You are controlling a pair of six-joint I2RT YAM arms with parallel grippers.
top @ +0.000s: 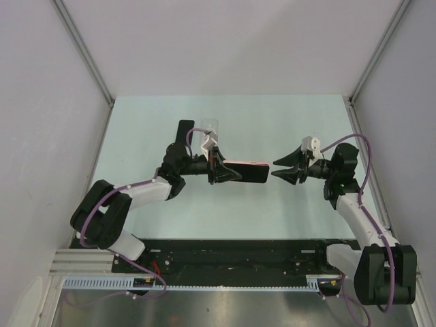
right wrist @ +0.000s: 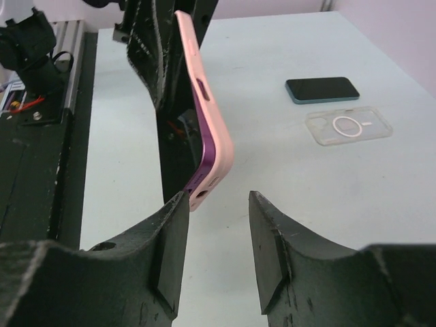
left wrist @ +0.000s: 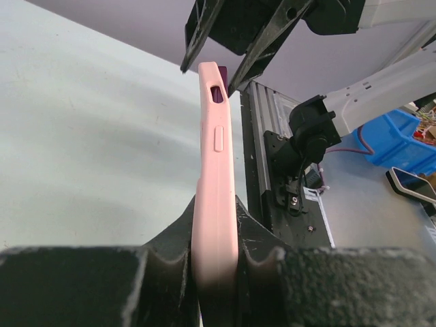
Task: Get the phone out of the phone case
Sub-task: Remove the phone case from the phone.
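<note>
Pale green table [top: 286,211] boxed in by plain white wall panels [top: 238,41], with aluminium posts at the upper corners of the overhead frame. Two arms reach in from the bottom edge and meet at centre. Two phones and two cases are in sight: a purple phone [left wrist: 222,71] seated in a pink phone case [left wrist: 214,157], held in the air at centre frame, and a dark phone [right wrist: 322,88] lying beside a clear case [right wrist: 349,126] on the table just above centre. Left gripper [top: 219,170] is clamped edge-on around the pink phone case. Right gripper [top: 274,169] has its jaws apart and holds nothing, its tips just right of the case's free end; contact cannot be told
</note>
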